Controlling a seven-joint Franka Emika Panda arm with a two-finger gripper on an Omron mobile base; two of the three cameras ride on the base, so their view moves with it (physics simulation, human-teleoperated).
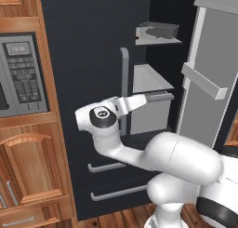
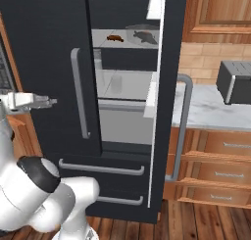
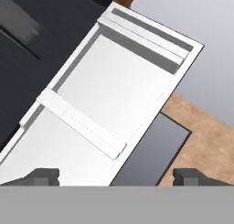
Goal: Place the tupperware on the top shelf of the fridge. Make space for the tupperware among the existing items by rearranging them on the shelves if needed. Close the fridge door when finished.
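Tub parked on top shelf of fridge, right-hand door wide open.
Sitting up there beside a brown morsel in the right base view. Claw spread wide, pinching nothing, aimed at the pale inner lining of that door. Likely light, stiff, a bit slick at the rounded corners, so best taken across the short sides if moved at all. Looks done with placing; door wants a push on its outer face or edge, watching the ledges for a snag.
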